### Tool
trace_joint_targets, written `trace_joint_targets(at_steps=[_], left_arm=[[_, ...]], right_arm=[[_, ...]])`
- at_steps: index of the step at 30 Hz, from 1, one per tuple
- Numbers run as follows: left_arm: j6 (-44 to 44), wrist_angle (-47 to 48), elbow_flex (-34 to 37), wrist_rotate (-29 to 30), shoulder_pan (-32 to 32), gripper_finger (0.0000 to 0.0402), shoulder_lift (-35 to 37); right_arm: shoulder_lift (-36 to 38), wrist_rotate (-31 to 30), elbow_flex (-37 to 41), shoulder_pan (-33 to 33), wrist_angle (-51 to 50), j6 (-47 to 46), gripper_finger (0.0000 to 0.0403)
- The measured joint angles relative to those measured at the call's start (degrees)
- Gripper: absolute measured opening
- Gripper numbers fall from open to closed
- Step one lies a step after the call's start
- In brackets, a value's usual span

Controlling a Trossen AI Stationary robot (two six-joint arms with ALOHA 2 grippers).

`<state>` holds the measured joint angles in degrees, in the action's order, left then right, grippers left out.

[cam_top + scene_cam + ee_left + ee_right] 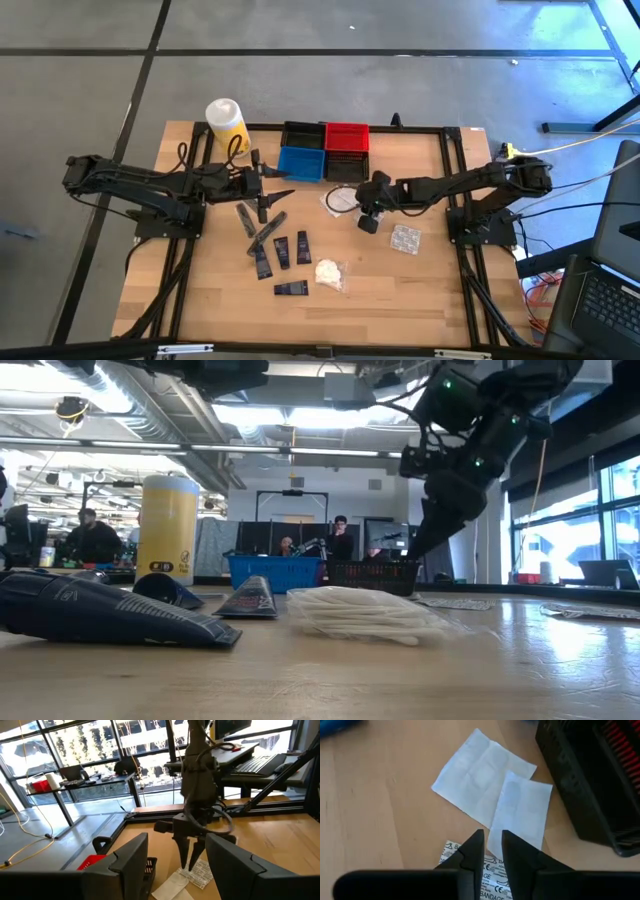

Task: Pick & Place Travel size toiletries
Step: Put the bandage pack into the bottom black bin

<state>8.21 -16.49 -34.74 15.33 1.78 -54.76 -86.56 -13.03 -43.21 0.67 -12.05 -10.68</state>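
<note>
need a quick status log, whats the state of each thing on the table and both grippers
right gripper: fingers nearly together, over the white packets, nothing visibly held
left gripper: open, empty, above the dark tubes
white packets: flat on the table, overlapping, beside the black bin
bandage packet: flat, under the right fingers
dark tubes: lying scattered on the table
white wad: lying in clear wrap
yellow container: upright
red bin: no toiletries visible inside
blue bin: no toiletries visible inside

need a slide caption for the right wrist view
Right claw, nearly closed, poised over white packets and a bandage wrapper beside the black bin.
</note>
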Motion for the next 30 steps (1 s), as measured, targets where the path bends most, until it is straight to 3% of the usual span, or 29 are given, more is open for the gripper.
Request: trace_joint_targets(at_steps=[9,18,30], left_arm=[[0.0,0.0,0.0,0.0,0.0,0.0196,0.0],[0.0,0.0,0.0,0.0,0.0,0.0196,0.0],[0.0,0.0,0.0,0.0,0.0,0.0196,0.0]], right_arm=[[-0.6,2.3,-0.3,-0.4,-1.9,-0.9,0.0123],[-6.6,3.4,-0.3,0.4,-1.6,-1.0,0.0174],[-7.7,4.4,-0.3,3.9,1.4,1.0,0.0181]])
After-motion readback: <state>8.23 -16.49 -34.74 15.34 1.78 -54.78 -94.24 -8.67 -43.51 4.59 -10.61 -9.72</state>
